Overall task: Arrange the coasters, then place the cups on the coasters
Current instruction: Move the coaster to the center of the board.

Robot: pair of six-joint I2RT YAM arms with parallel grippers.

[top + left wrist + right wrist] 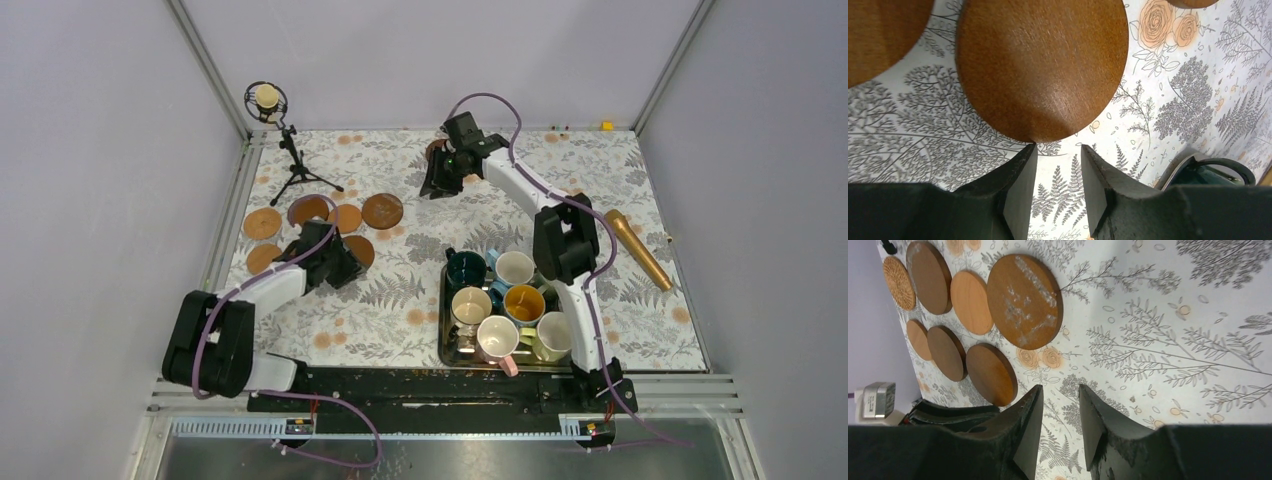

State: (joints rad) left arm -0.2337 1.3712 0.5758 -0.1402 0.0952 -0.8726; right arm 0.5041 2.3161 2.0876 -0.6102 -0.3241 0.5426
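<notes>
Several round brown coasters (382, 210) lie in two rows at the left of the table. My left gripper (343, 268) is low over the near row. It is open and empty (1058, 146), with its fingertips at the edge of one large coaster (1042, 65). My right gripper (434, 186) hovers at the far middle of the table, open and empty (1058, 387), and looks back at the coasters (1024, 301). Several cups stand in a steel tray (444, 322). Among them are a dark green cup (466, 270), a white cup (514, 268) and a pink cup (497, 338).
A small microphone on a tripod (292, 165) stands at the far left corner. A gold rod-shaped object (637, 248) lies at the right of the table. The tray's corner and the dark green cup (1215, 172) show at the lower right of the left wrist view.
</notes>
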